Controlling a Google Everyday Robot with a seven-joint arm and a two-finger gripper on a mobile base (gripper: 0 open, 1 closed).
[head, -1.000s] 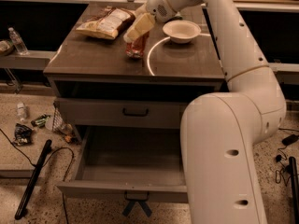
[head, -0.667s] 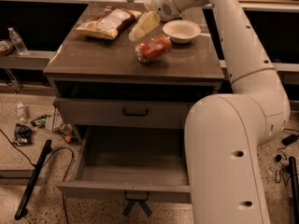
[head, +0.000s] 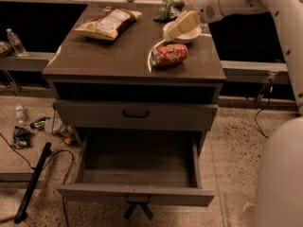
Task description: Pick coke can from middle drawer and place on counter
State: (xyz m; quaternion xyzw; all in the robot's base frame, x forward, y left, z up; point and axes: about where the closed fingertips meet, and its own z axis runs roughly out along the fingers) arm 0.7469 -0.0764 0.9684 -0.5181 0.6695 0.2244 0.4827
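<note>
The red coke can (head: pixel 170 55) lies on its side on the counter (head: pixel 109 56), near the right front, by the thin white curved line. My gripper (head: pixel 183 23) hangs above and behind the can, over the white bowl (head: pixel 182 33), apart from the can with nothing in it. The middle drawer (head: pixel 137 167) is pulled out at the bottom of the cabinet and looks empty inside. The upper drawer front (head: pixel 136 113) with its dark handle is closed.
A chip bag (head: pixel 109 22) lies at the counter's back left and a green bag (head: pixel 169 4) at the back. My white arm (head: pixel 279 41) fills the right side. A clear bottle (head: pixel 15 41), floor litter (head: pixel 28 126) and a black rod (head: pixel 32 183) are on the left.
The coke can tipped onto its side on the counter. The gripper has drawn up and back toward the bowl.
</note>
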